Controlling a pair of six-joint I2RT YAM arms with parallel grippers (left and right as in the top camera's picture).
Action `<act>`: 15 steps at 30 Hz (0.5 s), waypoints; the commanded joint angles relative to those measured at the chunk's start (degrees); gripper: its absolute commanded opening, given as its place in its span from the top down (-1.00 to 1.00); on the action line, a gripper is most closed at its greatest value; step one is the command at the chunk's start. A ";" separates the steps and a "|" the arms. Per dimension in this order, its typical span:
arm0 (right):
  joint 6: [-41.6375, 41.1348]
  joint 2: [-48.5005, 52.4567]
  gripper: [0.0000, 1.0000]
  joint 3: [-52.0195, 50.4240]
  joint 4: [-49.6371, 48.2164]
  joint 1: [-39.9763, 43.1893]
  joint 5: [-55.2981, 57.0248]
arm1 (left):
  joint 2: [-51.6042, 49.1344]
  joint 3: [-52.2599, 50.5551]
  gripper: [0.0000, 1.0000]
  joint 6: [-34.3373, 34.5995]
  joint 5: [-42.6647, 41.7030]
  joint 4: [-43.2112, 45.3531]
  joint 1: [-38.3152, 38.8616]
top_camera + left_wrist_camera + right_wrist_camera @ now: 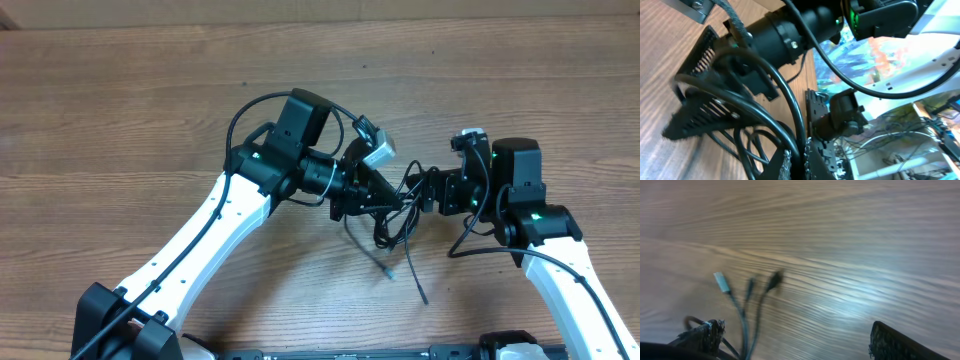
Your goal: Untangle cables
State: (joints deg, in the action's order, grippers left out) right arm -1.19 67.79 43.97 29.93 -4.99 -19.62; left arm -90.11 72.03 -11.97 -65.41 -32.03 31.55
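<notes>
A brown wood-grain bench (120,90) fills nearly the whole overhead frame, its grain running left to right. A paler beige strip (400,8) lies along the top edge. In the right wrist view a soft white glare (860,305) sits right of centre on the wood. In the left wrist view, blurred colourful clutter (890,55) fills the right side beyond the bench edge.

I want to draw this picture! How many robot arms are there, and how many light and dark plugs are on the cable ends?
Robot arms: 2, the left arm and the right arm
Light plug: 1
Dark plugs: 2
Total: 5
</notes>
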 commanded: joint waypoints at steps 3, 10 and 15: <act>-6.56 0.48 -0.85 1.09 0.87 0.24 16.35 | 1.36 1.03 0.91 0.17 -2.49 -3.76 1.38; -10.71 0.48 -0.86 1.09 1.66 0.24 24.83 | 1.36 1.03 0.91 0.20 -1.16 -5.29 1.36; -12.81 0.48 -0.86 1.09 2.58 0.24 30.03 | 1.36 1.03 0.92 0.22 3.02 -7.87 1.36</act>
State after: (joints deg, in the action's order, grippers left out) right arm -10.83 67.92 43.97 32.73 -4.97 2.61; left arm -90.11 72.05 -11.97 -63.55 -38.48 32.27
